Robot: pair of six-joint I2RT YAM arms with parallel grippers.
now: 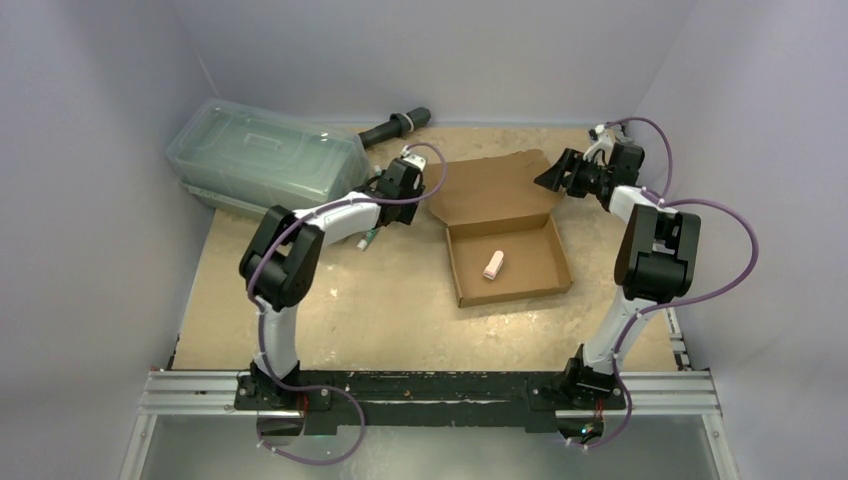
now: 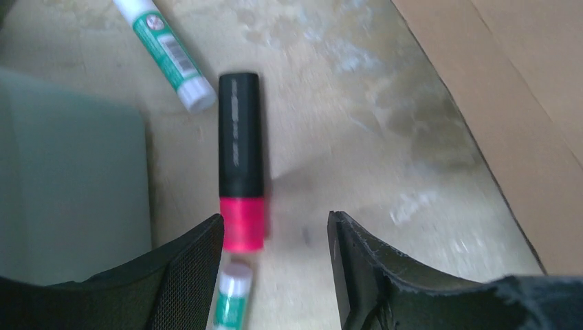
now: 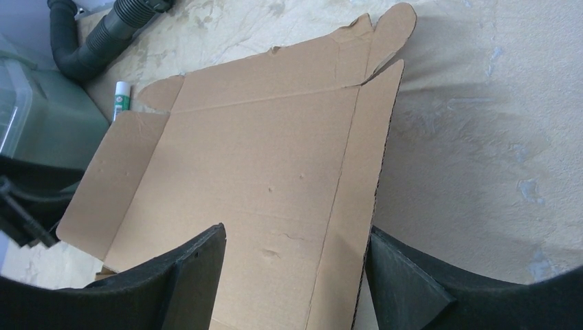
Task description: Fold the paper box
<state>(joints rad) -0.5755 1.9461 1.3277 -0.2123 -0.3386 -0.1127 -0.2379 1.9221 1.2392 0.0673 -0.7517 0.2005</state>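
Far left: a clear greenish plastic container (image 1: 265, 160) sits on the table (image 1: 380, 300) with its lid on. A black hose (image 1: 395, 125) lies beyond it.

My left pincer (image 2: 275, 275) hovers low over bare tabletop, between the container and the paper box (image 1: 505, 240). Its jaws stand moderately apart and hold nothing. Just ahead of them lies a black marker (image 2: 240, 158), pink end toward me. A green-and-white glue stick (image 2: 165, 51) lies beyond it, and a second glue stick (image 2: 230, 299) lies by my left finger. The box's cardboard edge shows at the right of this wrist view.

Centre: the paper box rests on the table right of middle. Its tray walls are upright and its lid panel (image 3: 261, 165) lies open and flat on the far side. A small pink item (image 1: 494, 264) lies inside the tray.

Right: my right pincer (image 3: 295, 275) is at the lid's far right corner, jaws spread wide. The lid's side flap sits in the gap between them. Nothing is clamped, and I cannot tell whether either finger touches the cardboard.
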